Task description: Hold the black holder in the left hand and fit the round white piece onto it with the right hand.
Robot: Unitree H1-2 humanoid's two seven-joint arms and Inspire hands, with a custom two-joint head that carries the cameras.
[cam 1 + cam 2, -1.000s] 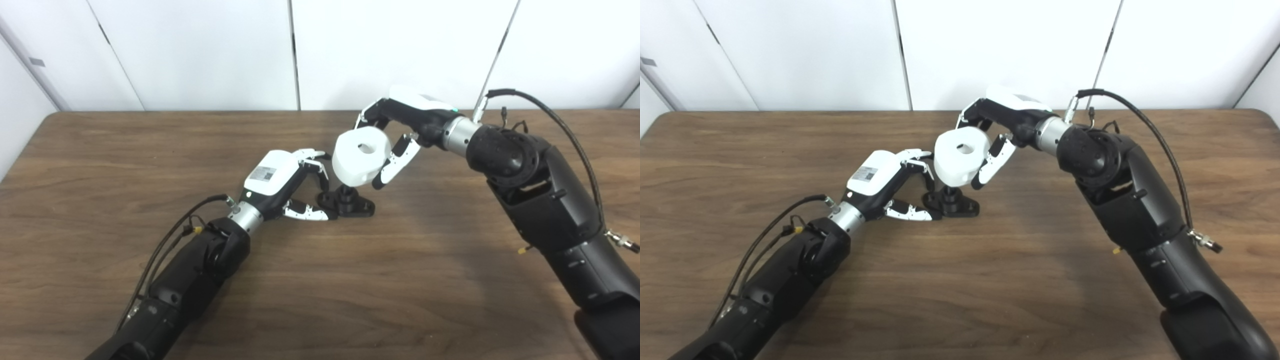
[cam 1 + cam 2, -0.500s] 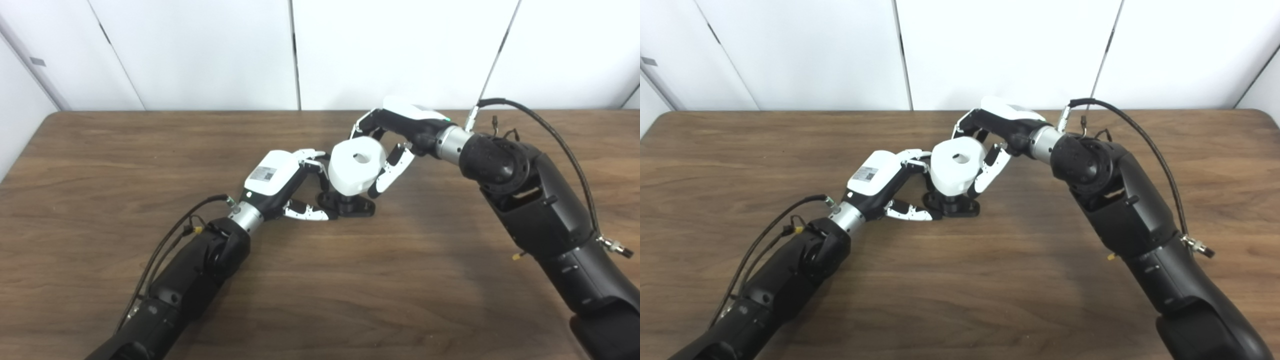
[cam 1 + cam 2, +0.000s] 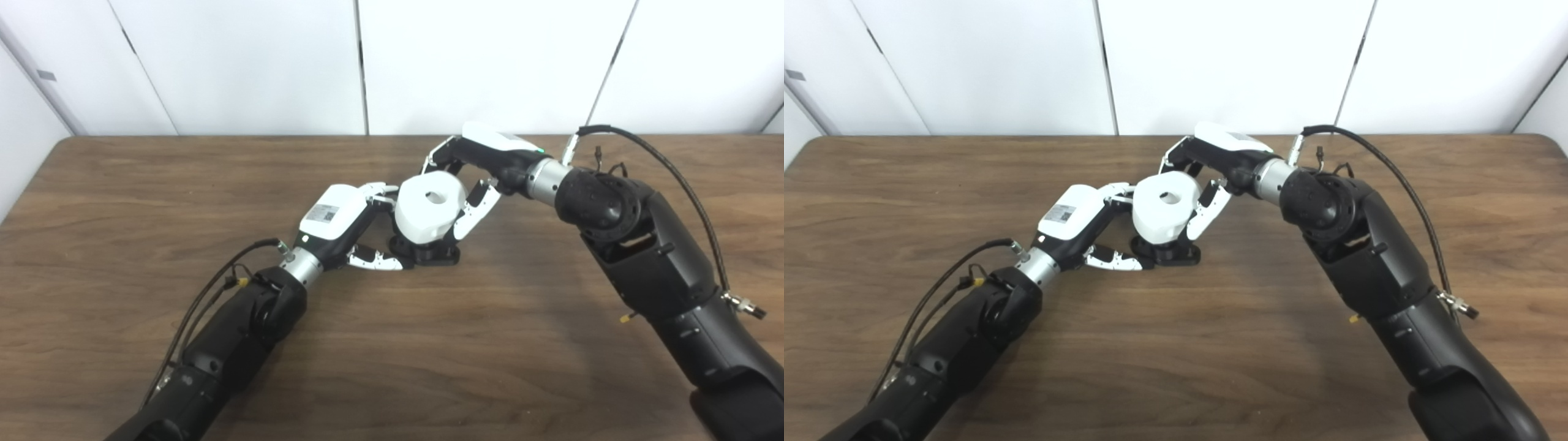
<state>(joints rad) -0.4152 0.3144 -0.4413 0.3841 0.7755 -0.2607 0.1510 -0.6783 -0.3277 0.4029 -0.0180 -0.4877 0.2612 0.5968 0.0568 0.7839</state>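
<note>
The black holder stands on the brown table, just right of my left hand. My left hand is shut on the holder's left end, thumb low and fingers above. My right hand is shut on the round white piece, a thick ring with a centre hole. The piece sits low over the holder and hides its post. Whether the piece touches the holder cannot be told. The same shows in the right eye view, with the piece over the holder.
A black cable loops off my right forearm. Another cable runs along my left forearm. White wall panels stand behind the table's far edge.
My right hand has moved down and left with the white piece, from above the holder's post to low over it, now covering the post. My left hand has stayed in place.
</note>
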